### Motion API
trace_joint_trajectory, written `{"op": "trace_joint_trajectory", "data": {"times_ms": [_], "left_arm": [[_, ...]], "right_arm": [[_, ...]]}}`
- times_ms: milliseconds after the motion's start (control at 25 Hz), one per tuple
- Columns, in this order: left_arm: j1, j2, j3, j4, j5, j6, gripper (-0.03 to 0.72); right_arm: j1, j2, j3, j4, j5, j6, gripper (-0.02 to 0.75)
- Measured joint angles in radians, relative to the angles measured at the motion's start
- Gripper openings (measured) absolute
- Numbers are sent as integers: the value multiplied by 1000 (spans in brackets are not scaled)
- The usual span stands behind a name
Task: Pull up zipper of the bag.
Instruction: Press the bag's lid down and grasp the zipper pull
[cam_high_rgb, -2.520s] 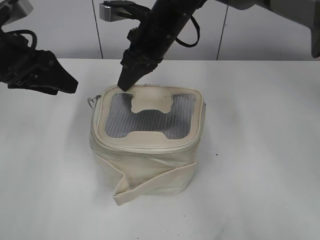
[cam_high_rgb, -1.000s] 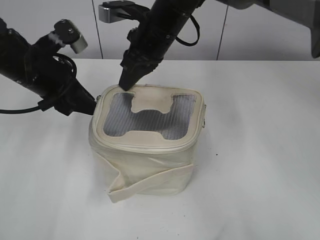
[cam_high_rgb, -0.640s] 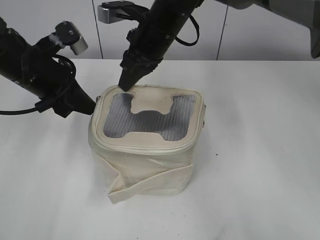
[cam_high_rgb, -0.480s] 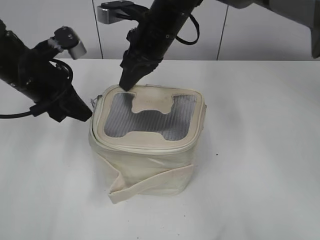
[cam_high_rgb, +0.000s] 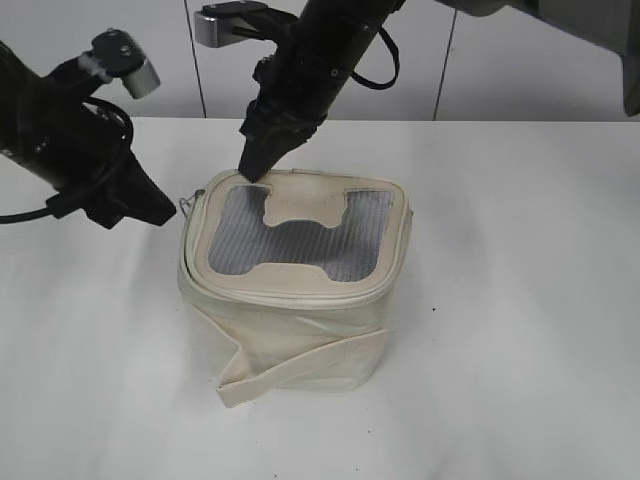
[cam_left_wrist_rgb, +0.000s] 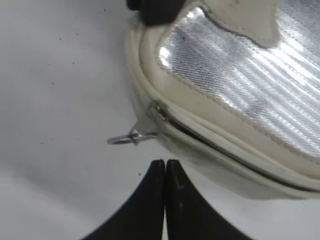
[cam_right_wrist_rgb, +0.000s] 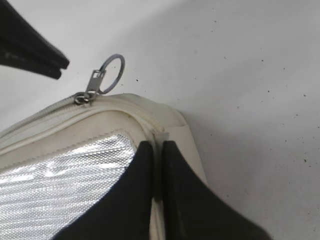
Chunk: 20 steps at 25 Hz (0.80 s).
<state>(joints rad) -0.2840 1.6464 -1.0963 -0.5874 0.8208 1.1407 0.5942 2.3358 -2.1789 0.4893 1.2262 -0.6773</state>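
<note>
The cream bag (cam_high_rgb: 290, 300) stands mid-table, its grey mesh window (cam_high_rgb: 290, 240) facing up. The zipper (cam_left_wrist_rgb: 210, 144) runs round the lid rim. Its silver slider (cam_left_wrist_rgb: 150, 112) sits at the left corner, and the ring pull (cam_left_wrist_rgb: 120, 140) sticks out freely. My left gripper (cam_left_wrist_rgb: 165, 162) is shut on nothing, just short of that ring. In the exterior view the left gripper (cam_high_rgb: 165, 215) is left of the bag, apart from it. My right gripper (cam_right_wrist_rgb: 154, 145) is shut on the lid's rim seam at the back left corner (cam_high_rgb: 250, 172).
The bag's loose cream strap (cam_high_rgb: 300, 365) droops across its front onto the white table (cam_high_rgb: 520, 330). A panelled wall (cam_high_rgb: 480, 70) rises behind the table's far edge. The left gripper's tips (cam_right_wrist_rgb: 50, 62) show beside the ring pull (cam_right_wrist_rgb: 112, 67) in the right wrist view.
My left gripper closed at the bag's left corner, then drew back left and up without the ring pull. The bag settled slightly. The right arm stayed put.
</note>
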Motion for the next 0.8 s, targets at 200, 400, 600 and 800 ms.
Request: {"op": "trace_joint_trajectory", "data": {"times_ms": [200,400,600,800], "left_arm": [[0,0,0,32,-123,-13,71],[0,0,0,72,-149,-56,376],[26,0,0,73,-158,-395,434],[61,3,0,73,-91,-503,438]], "right_arm": [[0,-4,0,-2,0,4,27],[0,-7,0,-6,2,7,27],[0,-7,0,-6,3,7,27],[0,-7,0,-8,3,8,27]]}}
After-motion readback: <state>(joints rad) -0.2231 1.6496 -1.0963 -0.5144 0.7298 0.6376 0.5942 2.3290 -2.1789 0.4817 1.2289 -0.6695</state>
